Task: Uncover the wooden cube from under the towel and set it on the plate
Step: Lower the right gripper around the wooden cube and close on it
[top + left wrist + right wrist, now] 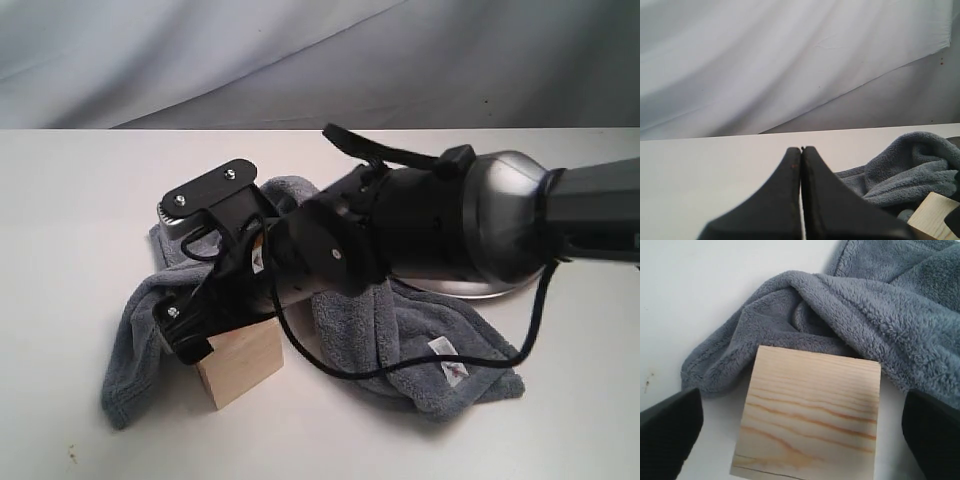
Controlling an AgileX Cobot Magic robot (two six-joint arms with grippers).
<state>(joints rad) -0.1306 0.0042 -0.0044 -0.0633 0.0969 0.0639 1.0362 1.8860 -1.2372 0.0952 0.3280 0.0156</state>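
Note:
The wooden cube [240, 365] stands uncovered on the white table, at the front edge of the crumpled blue-grey towel [400, 340]. My right gripper [200, 335] reaches across from the right and hangs over the cube. In the right wrist view the right gripper [802, 440] is open, its black fingers [670, 432] standing either side of the cube [810, 415] with a gap on each side; the towel [865, 315] is bunched just beyond. The silver plate [515, 230] lies behind the right arm, partly hidden. My left gripper [801, 149] is shut and empty, well up over bare table beside the towel [920, 165] and cube [935, 217].
The towel's white label with a red mark [452, 370] lies at its front right corner. A black cable [400, 372] from the right arm loops over the towel. A grey cloth backdrop [300, 60] hangs behind the table.

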